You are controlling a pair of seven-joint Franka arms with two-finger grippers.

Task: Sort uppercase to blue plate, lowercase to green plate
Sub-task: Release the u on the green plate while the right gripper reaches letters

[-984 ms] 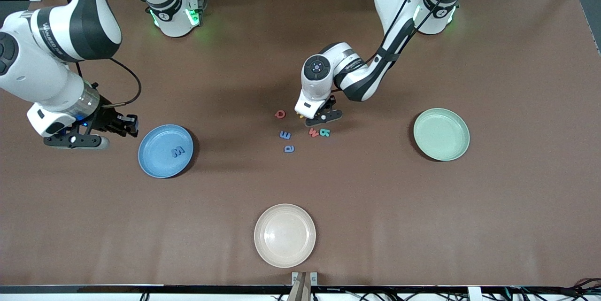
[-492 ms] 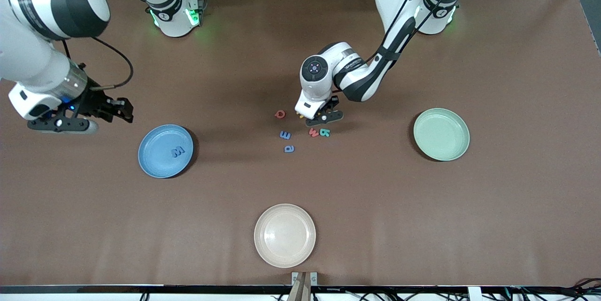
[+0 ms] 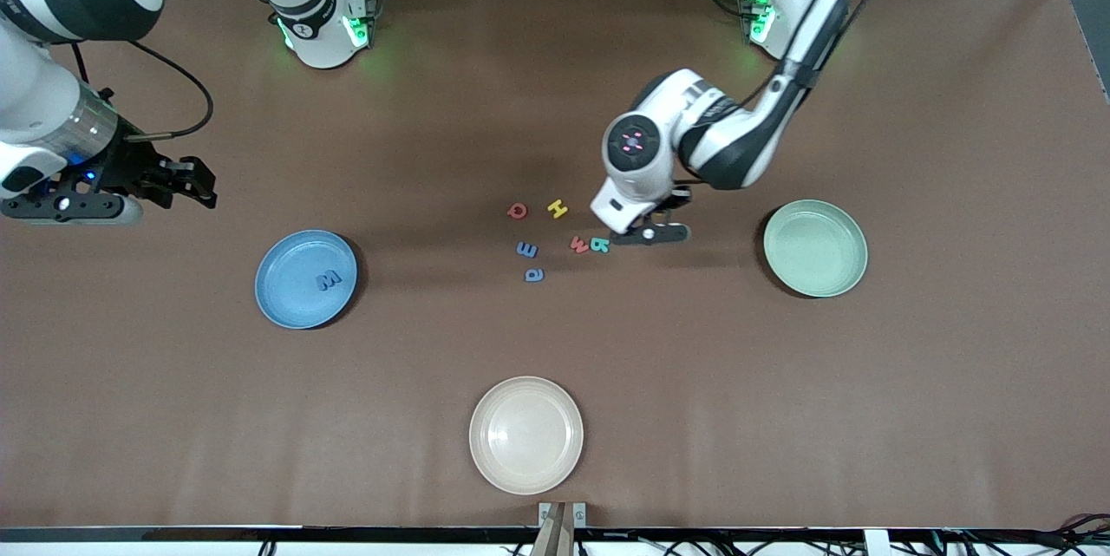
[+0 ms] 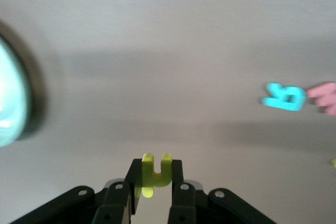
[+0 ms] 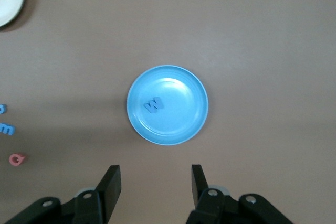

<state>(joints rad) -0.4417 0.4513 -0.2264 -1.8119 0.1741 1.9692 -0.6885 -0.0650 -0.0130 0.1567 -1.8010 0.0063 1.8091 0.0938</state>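
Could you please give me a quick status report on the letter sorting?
Left gripper shut on small yellow letter, over the table between the pile and green plate. Right gripper open, waiting high. Blue W in blue plate. Path clear.

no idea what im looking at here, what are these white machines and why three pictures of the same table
They are two robot arms at a brown table, each ending in a two-finger end effector. The wide picture looks down from across the table; the other two come from cameras on each arm's wrist.

The left end effector is shut on a small yellow letter, over the table between the loose letters and the green plate. The right end effector hangs open, up in the air near the blue plate, which holds a blue W.

Red Q, yellow H, teal R and other letters lie mid-table. A beige plate sits nearest the front camera.
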